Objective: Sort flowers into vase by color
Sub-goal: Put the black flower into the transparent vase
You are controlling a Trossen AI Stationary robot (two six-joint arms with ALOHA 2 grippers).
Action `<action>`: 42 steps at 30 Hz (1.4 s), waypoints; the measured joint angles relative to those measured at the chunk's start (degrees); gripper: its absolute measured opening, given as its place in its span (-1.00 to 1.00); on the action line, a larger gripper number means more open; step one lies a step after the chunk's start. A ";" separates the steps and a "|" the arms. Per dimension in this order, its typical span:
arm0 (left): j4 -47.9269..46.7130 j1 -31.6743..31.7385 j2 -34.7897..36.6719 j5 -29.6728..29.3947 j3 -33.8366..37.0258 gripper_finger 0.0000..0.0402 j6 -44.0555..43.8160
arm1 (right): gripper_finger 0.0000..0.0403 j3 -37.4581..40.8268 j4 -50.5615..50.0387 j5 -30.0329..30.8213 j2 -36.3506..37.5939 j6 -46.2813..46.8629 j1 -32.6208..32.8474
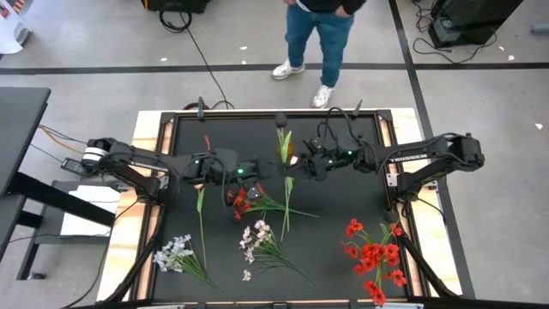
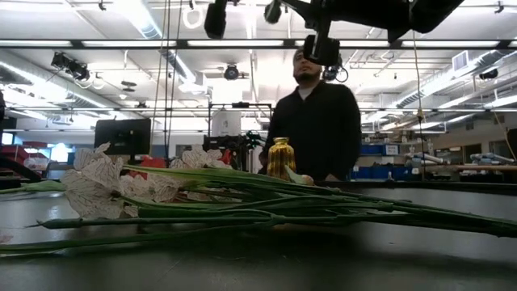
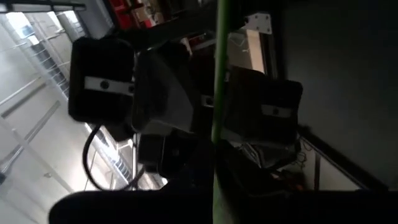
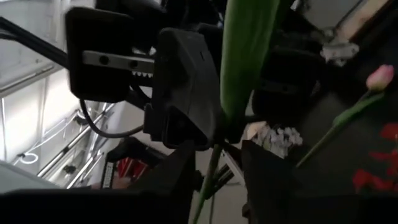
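My two grippers meet above the table's middle, the left gripper (image 1: 262, 169) coming from the left and the right gripper (image 1: 298, 163) from the right. A green flower stem (image 3: 217, 93) with a broad leaf (image 4: 245, 56) stands between them. The left gripper is shut on it. The right gripper (image 4: 217, 180) is open, with one finger on each side of the stem. On the table lie a pink tulip (image 4: 380, 78), red blossoms (image 1: 240, 202), a red bunch (image 1: 373, 253) and two white sprays (image 1: 176, 253) (image 1: 257, 240). A yellow vase (image 2: 280, 158) stands behind the flowers. My left gripper holds the green stem (image 3: 215, 177) pinched between its two fingers, coming level from the table's left with the fingers across the stem. The stem is held up off the table. The blossom end is out of the wrist views.
Long stems (image 2: 323, 212) lie across the table's near half. A loose stem with leaves (image 1: 287, 206) lies below the grippers. A person (image 1: 319, 34) stands beyond the far edge. Wooden rails (image 1: 146, 137) border the dark mat on both sides.
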State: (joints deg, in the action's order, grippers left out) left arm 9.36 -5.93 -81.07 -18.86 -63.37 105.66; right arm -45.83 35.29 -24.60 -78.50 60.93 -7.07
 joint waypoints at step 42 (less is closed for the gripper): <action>-15.57 17.43 16.78 17.07 -0.24 -0.24 -97.09 | -0.95 0.05 -9.20 20.16 8.68 -31.51 -3.37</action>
State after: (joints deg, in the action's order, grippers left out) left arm -6.20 11.49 -64.29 -1.80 -63.61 8.57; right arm -45.78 26.09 -4.44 -69.83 29.41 -10.44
